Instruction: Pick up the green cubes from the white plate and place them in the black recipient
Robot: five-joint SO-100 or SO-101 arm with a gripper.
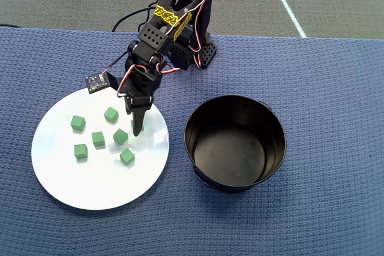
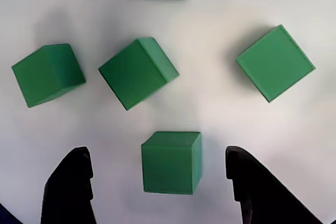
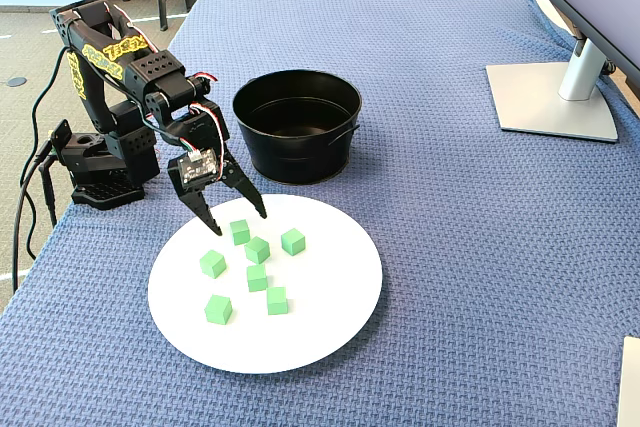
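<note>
Several green cubes lie on the white plate (image 1: 96, 178), which also shows in the fixed view (image 3: 320, 317) and fills the wrist view (image 2: 210, 103). My gripper (image 3: 238, 222) is open and low over the plate's far edge. One green cube (image 2: 171, 162) sits between its two black fingers (image 2: 73, 187), touching neither; it also shows in the fixed view (image 3: 240, 232). In the overhead view the gripper (image 1: 134, 121) hides that cube. Other cubes (image 2: 137, 72) lie just ahead. The black recipient (image 1: 234, 154) stands empty right of the plate, and in the fixed view (image 3: 297, 152) behind it.
The arm's base (image 3: 100, 177) stands at the blue cloth's left edge in the fixed view. A grey monitor stand (image 3: 550, 97) sits at the far right. The pot's tall wall stands close to the plate's rim.
</note>
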